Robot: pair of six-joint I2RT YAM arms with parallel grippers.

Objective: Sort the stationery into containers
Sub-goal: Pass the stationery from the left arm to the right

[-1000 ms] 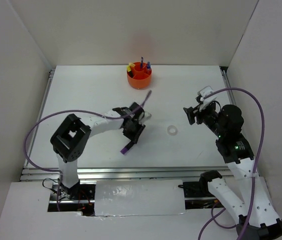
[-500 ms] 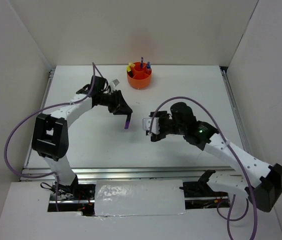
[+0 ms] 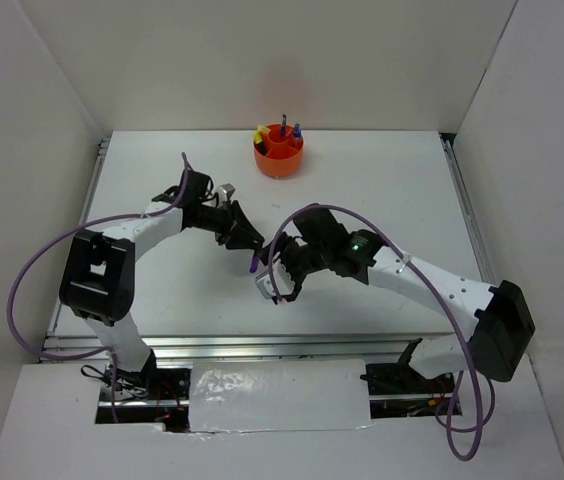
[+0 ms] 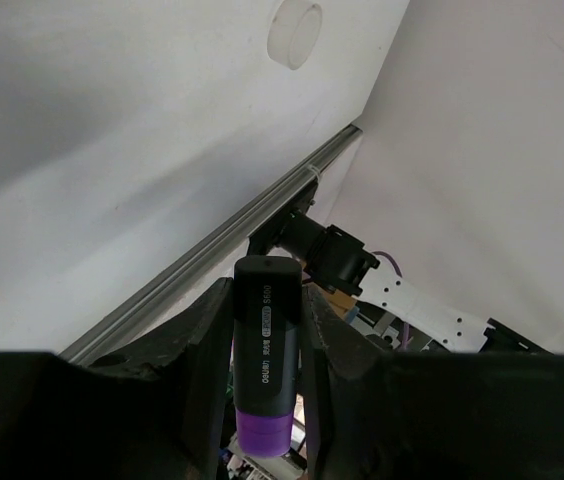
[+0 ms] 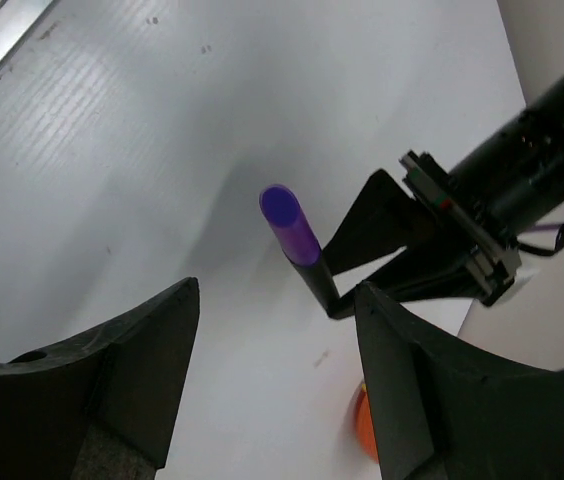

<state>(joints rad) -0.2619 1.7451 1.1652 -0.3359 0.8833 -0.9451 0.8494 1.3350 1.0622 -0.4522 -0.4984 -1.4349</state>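
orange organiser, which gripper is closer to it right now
Left. The left gripper, holding the purple highlighter, is on the near side of the orange organiser, slightly to its left. The right gripper is further toward the arm bases, beyond the highlighter.

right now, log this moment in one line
left gripper: shut on purple highlighter | right gripper: open, facing it | orange organiser: far edge

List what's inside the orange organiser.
Orange organiser holds a yellow highlighter, a blue pen and a blue-capped bottle; anything lower in its compartments is hidden by the walls.
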